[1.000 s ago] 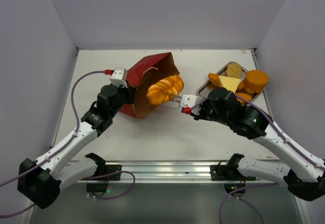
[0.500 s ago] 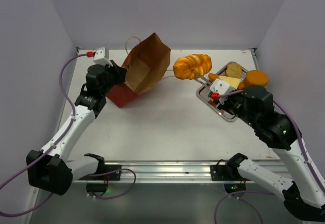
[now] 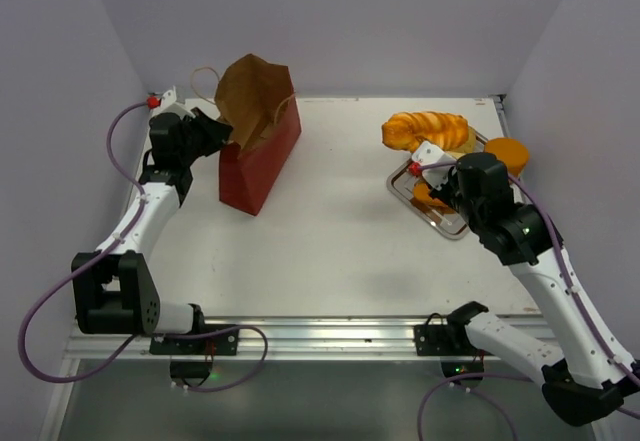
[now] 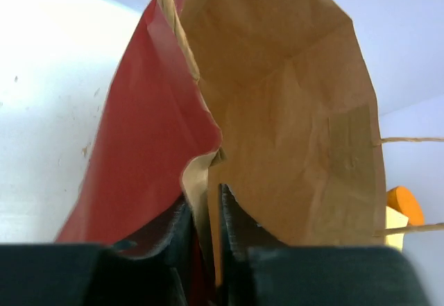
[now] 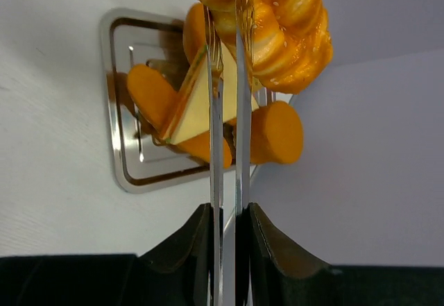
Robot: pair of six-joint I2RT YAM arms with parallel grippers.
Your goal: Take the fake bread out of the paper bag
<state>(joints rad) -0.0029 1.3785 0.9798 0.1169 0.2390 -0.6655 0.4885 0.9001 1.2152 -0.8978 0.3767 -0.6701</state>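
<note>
**Inspector A:** Fake bread (image 3: 425,129), location?
**Inspector B:** Out of the paper bag (image 3: 258,156). The golden twisted loaf is clamped at the tips of metal tongs held by the right claw (image 5: 227,14), off the table.
**A:** Beyond those tips?
**B:** A silver tray (image 5: 107,77) holding other pieces.
**A:** The bag?
**B:** Upright, mouth open, directly ahead of the left claw (image 4: 205,212). Its wall passes between that claw's fingers. Cannot tell whether they pinch it or stand slightly apart.

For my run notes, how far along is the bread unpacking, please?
Done: the braided loaf is out of the paper bag. In hand: the right gripper holds it above the tray; the left gripper is at the bag's rim, whether pinching it or slightly apart I cannot tell. Left: set it down; the bag's bottom is hidden.
</note>
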